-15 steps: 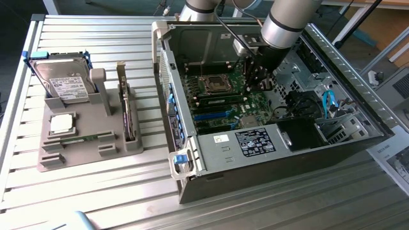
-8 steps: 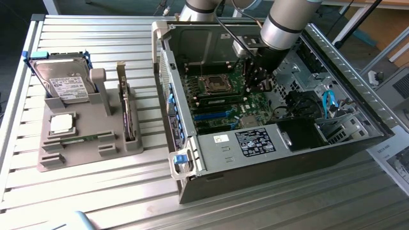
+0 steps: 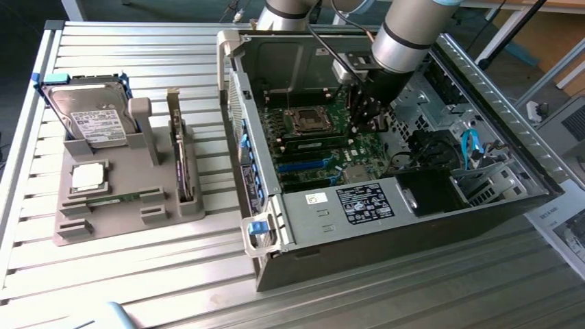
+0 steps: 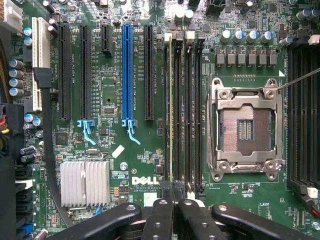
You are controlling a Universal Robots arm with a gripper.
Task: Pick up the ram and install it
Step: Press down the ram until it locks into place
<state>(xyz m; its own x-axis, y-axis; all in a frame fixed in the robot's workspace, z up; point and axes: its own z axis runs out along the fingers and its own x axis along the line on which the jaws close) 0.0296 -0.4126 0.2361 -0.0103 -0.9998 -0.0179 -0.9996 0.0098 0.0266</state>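
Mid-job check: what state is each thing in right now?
hand: shut, above the memory slots
ram: standing on edge in a memory slot; latching can't be told
second ram: lying in the grey holder
processor socket: empty, contacts bare
computer case: side open

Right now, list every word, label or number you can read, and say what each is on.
"DELL": white print on the motherboard, near the silver heatsink.
Small white print beside the slots: too small to read.
Hard drive label: too small.
Stickers on the power supply: too small.
Paper sheet at the exterior view's right: blurred.
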